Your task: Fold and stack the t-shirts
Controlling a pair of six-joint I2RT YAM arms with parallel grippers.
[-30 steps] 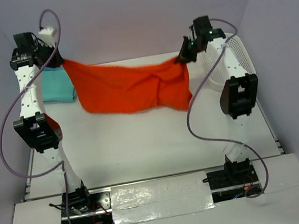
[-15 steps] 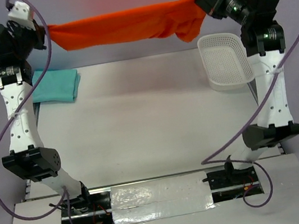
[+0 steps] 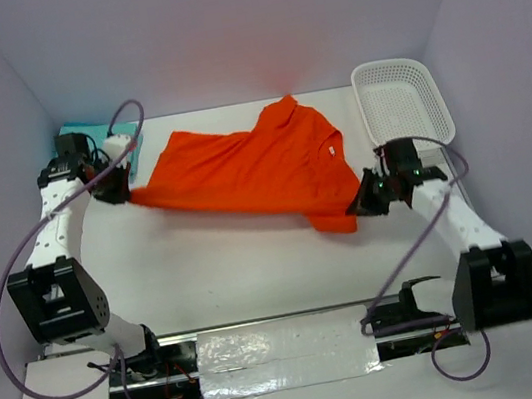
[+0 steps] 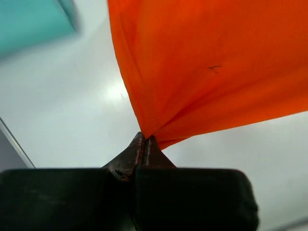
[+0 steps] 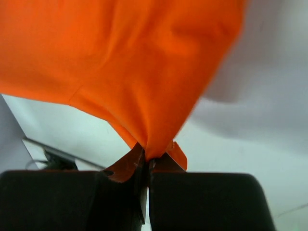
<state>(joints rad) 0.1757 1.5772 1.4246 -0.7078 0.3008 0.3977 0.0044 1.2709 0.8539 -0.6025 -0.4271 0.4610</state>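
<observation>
Shirt pinned out between two hands

Orange t-shirt (image 3: 251, 166) is being lowered onto the worktop (image 3: 238, 275), its long axis running from middle left to lower right of the overhead view. Left hand (image 3: 120, 187), pinched fully closed, grips the left tip; right hand (image 3: 366, 202), equally clamped, grips the lower-right corner. Each hand sits at its own end, so a fold likely needs both

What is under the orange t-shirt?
White table shows around the orange t-shirt, its corners pinched by left gripper and right gripper. Beneath the cloth is covered; no bulge shows.
</observation>
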